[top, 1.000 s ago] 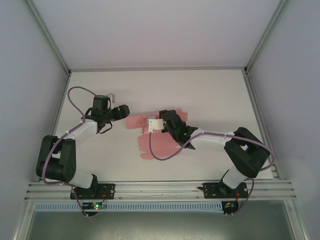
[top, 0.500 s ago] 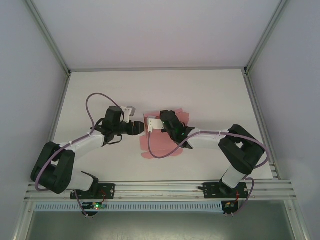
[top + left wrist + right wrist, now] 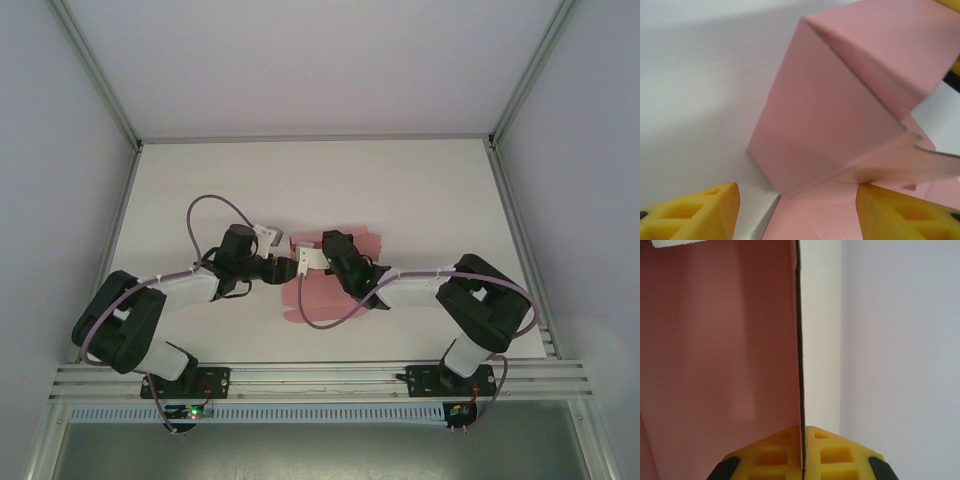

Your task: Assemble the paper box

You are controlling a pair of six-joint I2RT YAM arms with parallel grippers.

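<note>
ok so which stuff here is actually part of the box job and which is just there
Job:
paper box
left gripper, open at it
right gripper, shut on a box panel

Just there:
white table
purple cables
aluminium frame rail

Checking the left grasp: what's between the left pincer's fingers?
In the left wrist view: a folded corner of the paper box and a strip of bare table.

I work in a lab test cell. A bare white table (image 3: pixel 420 190) is boxed in by plain pale walls (image 3: pixel 300 60) and aluminium profile posts (image 3: pixel 97 75), and a slotted aluminium rail (image 3: pixel 320 378) along the near edge carries me.
</note>
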